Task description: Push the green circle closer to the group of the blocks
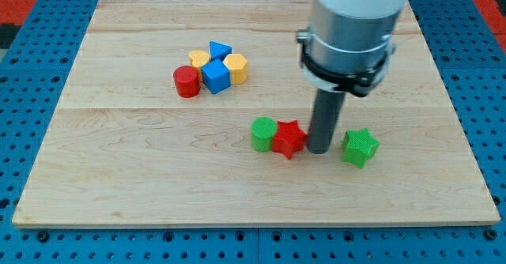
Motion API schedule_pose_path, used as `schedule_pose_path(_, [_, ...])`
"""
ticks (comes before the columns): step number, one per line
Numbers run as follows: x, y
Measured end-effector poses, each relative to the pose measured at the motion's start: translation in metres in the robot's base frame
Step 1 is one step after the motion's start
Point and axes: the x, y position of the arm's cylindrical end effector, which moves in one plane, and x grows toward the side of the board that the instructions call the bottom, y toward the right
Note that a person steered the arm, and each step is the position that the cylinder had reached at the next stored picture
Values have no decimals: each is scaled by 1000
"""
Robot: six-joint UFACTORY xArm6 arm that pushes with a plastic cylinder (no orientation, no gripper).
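Eight small blocks lie on a pale wooden board [118, 161]: two red, two green, two blue and two yellow. Taking the red star [289, 139] near the board's middle as the landmark, the green circle [263, 133], a short upright cylinder, sits touching the star on the side toward the view's left. A green star [360, 147] lies apart from the red star toward the view's right. The other five blocks form a tight cluster well away from the red star, toward the view's top left: a red cylinder [186, 81] on the cluster's left edge, a blue cube [215, 76] in its middle, a blue triangular block [219, 50] above the cube, a yellow block [198, 58] of unclear shape beside the triangle, and a yellow hexagonal block [236, 68] on the cluster's right. The arm carries no claw, so nothing opens, closes or grips; it ends in a straight dark rod hanging from a broad grey housing [352, 19] ringed by a black clamp. My tip [319, 149] rests on the board just beside the red star, on the star's right, between it and the green star, and seems to touch the red star's edge. The board rests on a blue perforated base [24, 74], with red showing at the view's top corners.
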Motion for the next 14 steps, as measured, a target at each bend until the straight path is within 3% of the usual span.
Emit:
schedule_pose_path(2, [-20, -54])
schedule_pose_path(4, [21, -84])
schedule_pose_path(6, [6, -144])
schedule_pose_path(12, [-11, -106])
schedule_pose_path(14, [-37, -110])
